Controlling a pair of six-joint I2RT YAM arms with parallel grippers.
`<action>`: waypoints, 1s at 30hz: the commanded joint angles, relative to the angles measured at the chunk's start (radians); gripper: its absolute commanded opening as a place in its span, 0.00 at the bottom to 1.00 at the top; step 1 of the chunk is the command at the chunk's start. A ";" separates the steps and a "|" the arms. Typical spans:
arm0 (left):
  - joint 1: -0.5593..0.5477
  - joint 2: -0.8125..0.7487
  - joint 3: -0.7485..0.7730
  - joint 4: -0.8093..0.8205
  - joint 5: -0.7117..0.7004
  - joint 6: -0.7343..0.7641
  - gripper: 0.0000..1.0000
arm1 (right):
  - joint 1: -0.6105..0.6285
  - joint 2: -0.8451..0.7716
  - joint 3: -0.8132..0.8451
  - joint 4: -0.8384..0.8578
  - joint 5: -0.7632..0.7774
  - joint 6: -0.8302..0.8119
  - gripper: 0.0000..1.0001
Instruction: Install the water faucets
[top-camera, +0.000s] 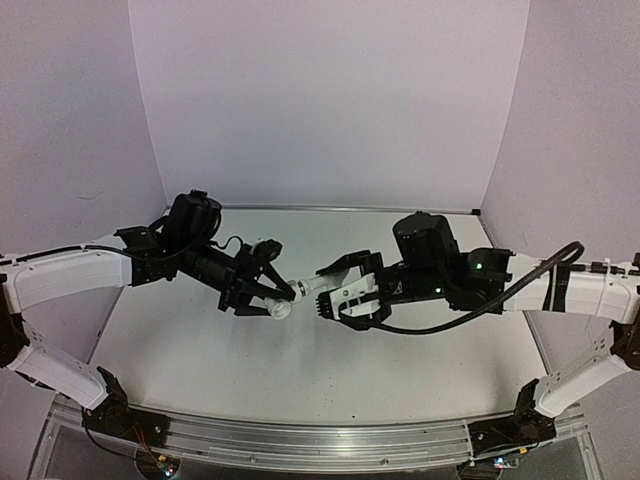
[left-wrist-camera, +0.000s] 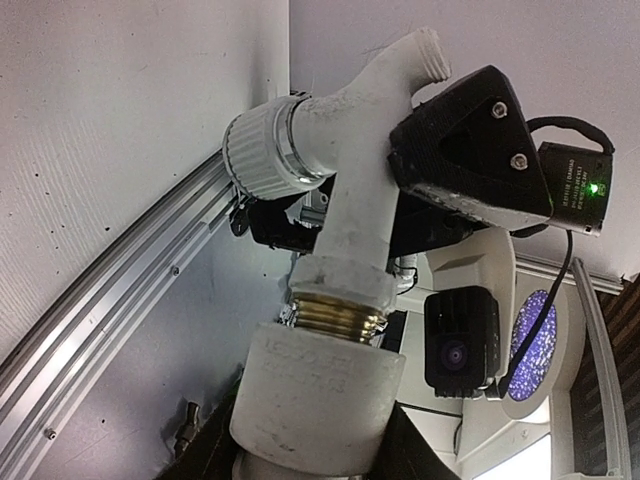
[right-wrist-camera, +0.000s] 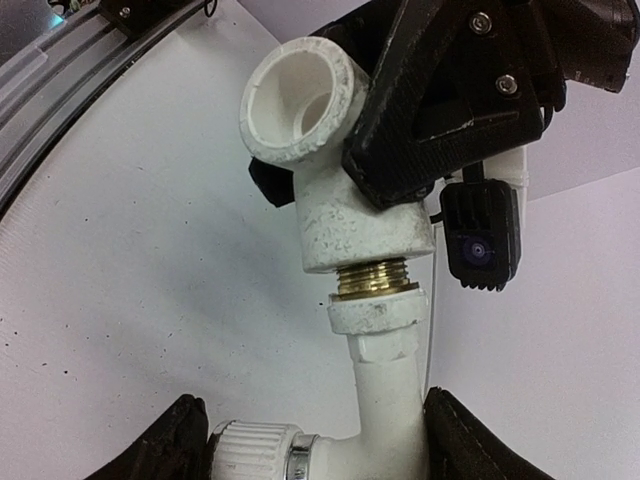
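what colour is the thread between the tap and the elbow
Brass-gold thread; it shows best in the right wrist view.

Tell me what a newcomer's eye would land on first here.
Above the middle of the table, the left gripper and right gripper meet nose to nose, with white plumbing parts between them. The left one clamps the elbow fitting, and the right one brackets the tap. Close up, a band of brass thread shows where the tap enters the fitting.
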 joint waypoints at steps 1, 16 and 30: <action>-0.011 -0.008 0.131 -0.081 -0.018 0.208 0.00 | 0.005 0.014 0.036 -0.023 -0.011 0.055 0.35; -0.100 0.004 0.416 -0.475 -0.625 0.997 0.00 | 0.004 0.034 0.067 -0.075 -0.106 0.177 0.22; -0.214 0.005 0.449 -0.396 -0.732 1.917 0.00 | 0.002 0.067 0.143 -0.119 -0.084 0.368 0.40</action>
